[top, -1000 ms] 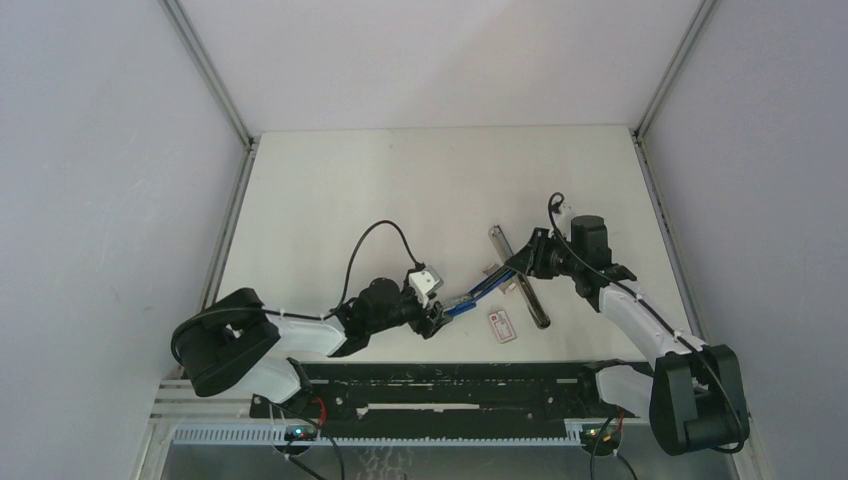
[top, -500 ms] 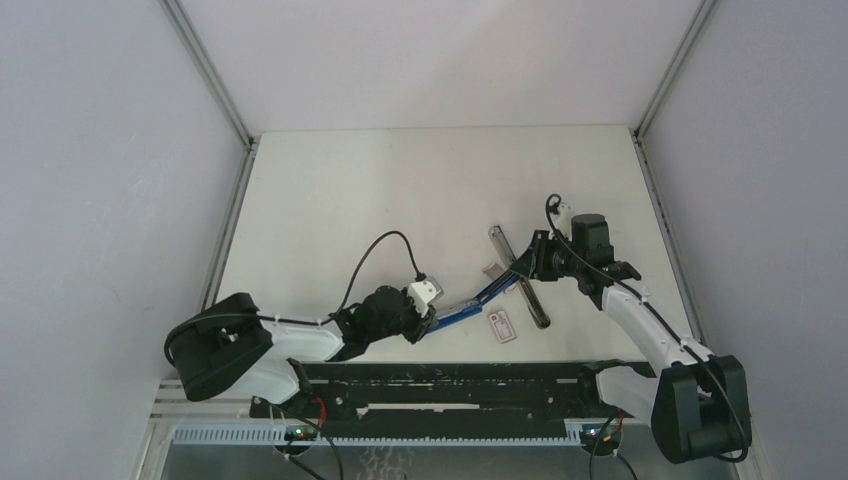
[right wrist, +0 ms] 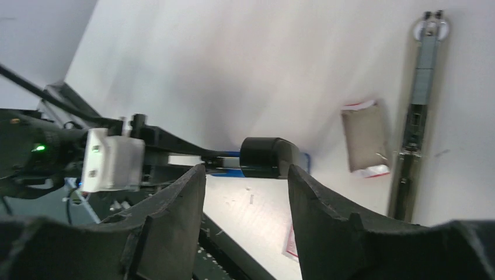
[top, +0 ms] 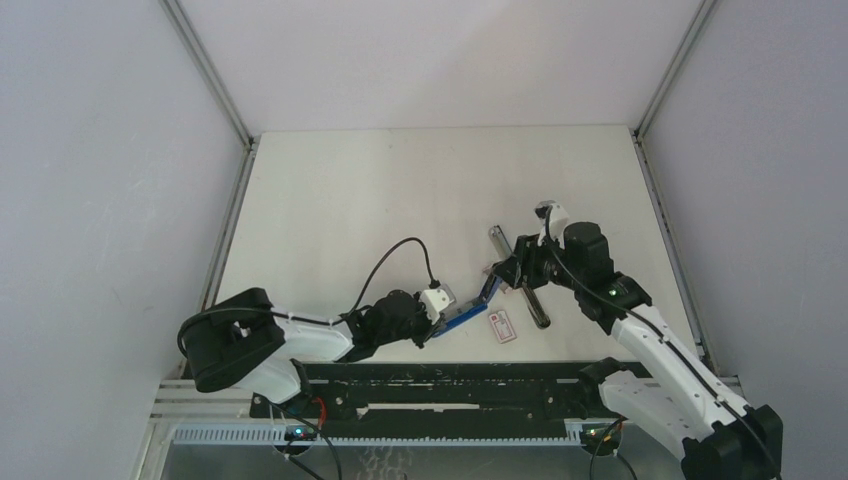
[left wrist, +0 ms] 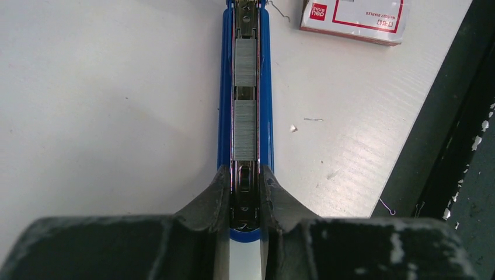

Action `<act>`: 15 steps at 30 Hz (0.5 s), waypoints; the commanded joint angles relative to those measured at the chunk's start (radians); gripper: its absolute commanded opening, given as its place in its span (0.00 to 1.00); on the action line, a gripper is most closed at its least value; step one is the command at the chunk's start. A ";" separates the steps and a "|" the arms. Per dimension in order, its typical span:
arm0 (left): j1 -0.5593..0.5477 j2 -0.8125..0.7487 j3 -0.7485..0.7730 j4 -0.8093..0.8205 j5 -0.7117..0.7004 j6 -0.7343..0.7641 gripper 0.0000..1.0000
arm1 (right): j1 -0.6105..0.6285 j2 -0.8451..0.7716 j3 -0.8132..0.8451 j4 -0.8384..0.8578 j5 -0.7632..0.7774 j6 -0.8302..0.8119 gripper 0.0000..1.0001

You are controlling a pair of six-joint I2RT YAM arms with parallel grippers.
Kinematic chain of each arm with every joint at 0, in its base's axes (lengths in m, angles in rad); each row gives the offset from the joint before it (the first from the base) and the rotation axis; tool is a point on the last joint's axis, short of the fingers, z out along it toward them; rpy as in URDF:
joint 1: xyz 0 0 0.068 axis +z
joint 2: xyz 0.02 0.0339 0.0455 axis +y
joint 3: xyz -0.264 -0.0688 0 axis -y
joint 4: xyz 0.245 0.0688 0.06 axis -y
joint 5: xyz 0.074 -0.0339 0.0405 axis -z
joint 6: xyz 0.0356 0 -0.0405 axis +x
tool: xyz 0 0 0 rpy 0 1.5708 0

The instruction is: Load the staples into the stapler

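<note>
Toward the near edge of the desk (top: 350, 200), a little toward its right edge, gripped the blue stapler (top: 462, 311) by its near end with the left gripper (left wrist: 244, 175), fingers (left wrist: 213, 198) closed tight on both sides of the open channel. Saw two silver staple strips (left wrist: 245, 131) lying end to end in that channel with a small gap between them. Hung the right gripper (right wrist: 245, 169) at the stapler's far end, fingers (right wrist: 327, 216) spread wide and clamping nothing, a black rounded part (right wrist: 265, 156) of the stapler just beyond the tips. Found the red-and-white staple box (top: 501, 326) flat on the desk just beside the stapler on the right-edge side, and the grey inner tray (right wrist: 365, 137) next to a long dark bar (top: 537, 310) lying flat.
</note>
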 commanded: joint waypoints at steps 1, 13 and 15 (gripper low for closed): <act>-0.001 0.020 0.040 -0.023 -0.020 -0.005 0.05 | 0.055 -0.028 0.042 0.030 0.015 0.075 0.54; -0.002 0.000 0.035 -0.019 -0.012 -0.009 0.44 | 0.045 -0.061 0.041 0.016 0.067 0.080 0.57; -0.002 -0.030 0.022 -0.015 -0.012 -0.021 0.56 | 0.033 -0.067 0.042 0.008 0.073 0.075 0.57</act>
